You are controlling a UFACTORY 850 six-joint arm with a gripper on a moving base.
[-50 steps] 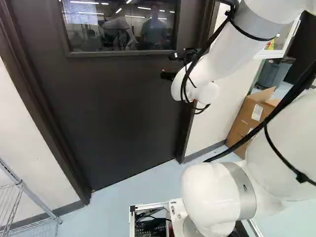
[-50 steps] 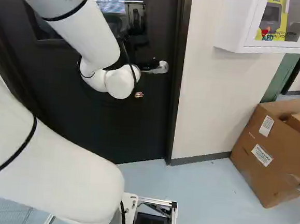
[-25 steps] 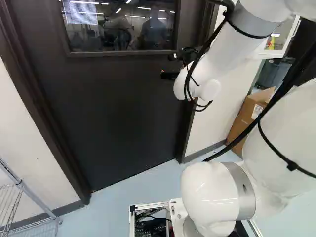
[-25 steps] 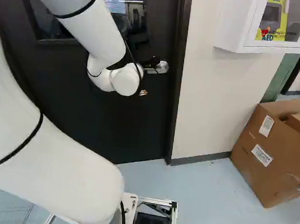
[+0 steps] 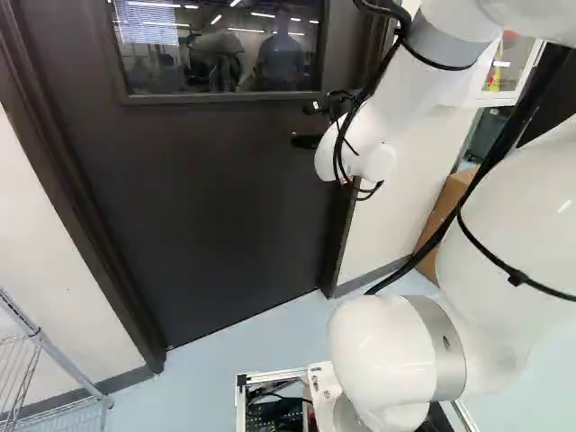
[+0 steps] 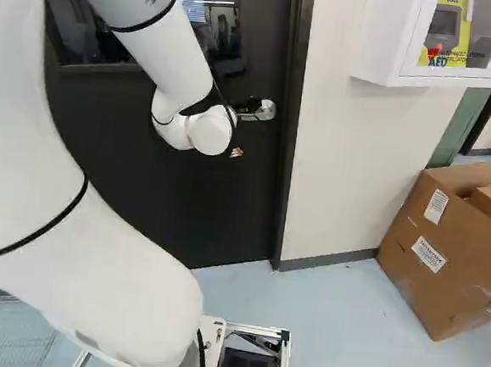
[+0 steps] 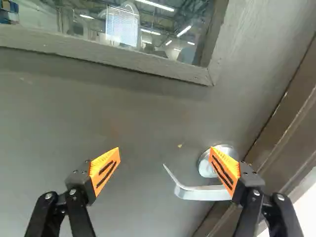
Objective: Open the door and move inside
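The dark door (image 5: 216, 198) stands closed in its frame, with a window in its upper part. My gripper (image 5: 308, 140) is in front of the door near its handle side, partly hidden by the wrist. The silver lever handle (image 6: 264, 110) shows just beyond the wrist in the right base view. In the wrist view the gripper (image 7: 165, 154) is open, fingers wide apart. The lever (image 7: 202, 192) lies ahead, its free end in line with the gap; one finger overlaps its round base. Contact cannot be told.
Cardboard boxes (image 6: 449, 250) stand on the floor right of the door, below a white wall cabinet (image 6: 393, 42). A wire rack (image 5: 36, 337) is at the left of the left base view. The door frame (image 6: 291, 136) borders a pale wall.
The upper arm links have swung, and the wrist has shifted toward the handle side in the right base view, mostly in the earlier half second. The base and door have not moved.
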